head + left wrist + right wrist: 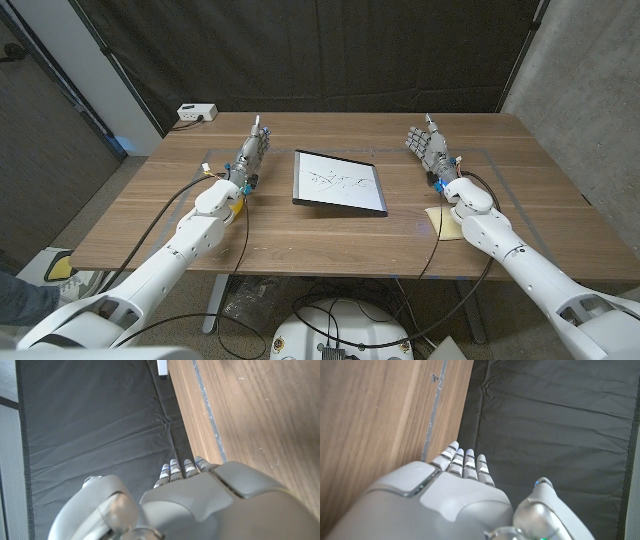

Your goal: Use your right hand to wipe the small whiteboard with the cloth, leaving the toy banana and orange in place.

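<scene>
- One small whiteboard (340,183) on the wooden table (530,215), between both hands, well apart from each; long axis across the table, slightly skewed, scribbled face up.
- One yellowish cloth (444,222) lying just beside the right wrist, partly hidden under the forearm.
- Right hand (430,150): fingers straight and spread, holding nothing.
- Left hand (251,153): likewise extended, empty.
- One white box (197,113) beyond the left hand, at the far edge.

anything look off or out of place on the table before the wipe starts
The whiteboard lies askew to the table edge, scribbles on it. A yellowish cloth is half hidden under the right arm. The toy banana is partly hidden under the left wrist; I see no toy orange.
</scene>
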### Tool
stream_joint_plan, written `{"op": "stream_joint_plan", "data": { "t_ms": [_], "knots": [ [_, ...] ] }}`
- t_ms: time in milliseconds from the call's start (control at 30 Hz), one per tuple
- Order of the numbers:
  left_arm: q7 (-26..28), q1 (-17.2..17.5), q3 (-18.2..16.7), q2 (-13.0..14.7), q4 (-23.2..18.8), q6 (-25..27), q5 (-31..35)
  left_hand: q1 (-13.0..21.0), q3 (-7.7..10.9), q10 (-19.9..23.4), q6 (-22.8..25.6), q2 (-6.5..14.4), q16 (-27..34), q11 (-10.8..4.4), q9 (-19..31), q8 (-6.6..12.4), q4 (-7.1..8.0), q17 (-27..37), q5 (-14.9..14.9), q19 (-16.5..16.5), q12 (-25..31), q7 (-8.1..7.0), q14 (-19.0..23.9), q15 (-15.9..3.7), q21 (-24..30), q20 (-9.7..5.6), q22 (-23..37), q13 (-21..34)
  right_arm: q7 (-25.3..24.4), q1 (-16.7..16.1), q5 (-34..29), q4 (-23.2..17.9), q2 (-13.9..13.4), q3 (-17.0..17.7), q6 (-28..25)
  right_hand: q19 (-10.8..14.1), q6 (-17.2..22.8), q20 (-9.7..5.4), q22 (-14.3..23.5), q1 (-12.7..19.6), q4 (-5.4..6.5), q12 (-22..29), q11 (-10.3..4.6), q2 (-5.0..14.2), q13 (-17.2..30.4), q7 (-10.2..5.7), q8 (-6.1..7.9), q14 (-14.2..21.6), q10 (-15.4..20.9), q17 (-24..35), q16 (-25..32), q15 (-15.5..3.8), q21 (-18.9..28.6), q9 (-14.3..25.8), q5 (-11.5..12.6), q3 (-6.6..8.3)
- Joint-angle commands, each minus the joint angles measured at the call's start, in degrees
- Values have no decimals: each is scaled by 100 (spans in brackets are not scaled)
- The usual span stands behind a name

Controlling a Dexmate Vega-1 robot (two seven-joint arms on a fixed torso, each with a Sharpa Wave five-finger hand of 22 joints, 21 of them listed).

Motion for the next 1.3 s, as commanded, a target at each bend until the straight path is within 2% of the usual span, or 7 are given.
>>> {"op": "stream_joint_plan", "data": {
  "t_ms": [33,200,300,633,767,900,1300],
  "knots": [
    [263,149,1,229,-565,426,58,73,-16,29,-19,6,31,-26,31,30,-14,11,20,-26,28,22,-20,0,29,25,26,23,114,-44,174,-97,75,19,-29,54,35,5,29,80,-4,38,42,-9,27,106,31,10,7,12,22,43,25,24,26,37],
    [360,305,-9,552,-1088,869,71,160,-1,99,24,12,40,0,34,30,-60,11,4,33,34,49,63,15,35,71,24,25,0,-189,108,-312,-14,40,-1,62,41,3,28,104,-18,34,44,-1,27,104,33,17,10,11,16,48,23,23,25,46],
    [342,403,-44,653,-1287,924,32,208,8,127,46,13,49,9,36,30,-86,11,-5,73,33,62,120,14,41,72,23,26,-36,-273,117,-397,-37,77,57,73,48,3,27,143,-35,37,38,25,27,96,37,19,26,11,10,43,22,22,26,67],
    [352,769,-176,754,-1648,690,-40,443,51,338,250,25,58,-24,42,66,-207,10,-52,285,57,73,312,33,77,102,21,30,-103,-391,102,-575,-97,121,121,109,102,6,22,352,-142,32,38,113,27,81,64,61,61,8,-3,34,11,18,19,163],
    [349,1066,-302,730,-1796,307,-89,500,66,388,263,36,59,-32,43,61,-234,10,-62,322,62,74,352,24,81,89,20,31,-57,-340,75,-542,-89,77,114,118,118,7,22,391,-165,33,36,120,27,80,69,71,74,7,-6,39,9,17,15,178],
    [660,1520,-473,725,-2146,-10,-8,645,105,504,373,63,65,-7,46,80,-305,9,-88,491,74,65,465,37,121,63,19,33,2,-260,61,-488,-48,28,113,121,121,7,22,421,-184,29,36,123,27,77,69,75,73,7,-11,39,5,16,10,187],
    [947,2269,-799,911,-2800,25,-203,870,149,641,490,80,63,67,52,72,-418,8,-150,792,59,106,658,104,187,159,18,37,-110,-313,-50,-706,-176,-14,-30,138,132,9,23,489,-230,21,37,115,28,71,65,90,84,6,-22,45,-2,15,-7,201]
  ]
}}
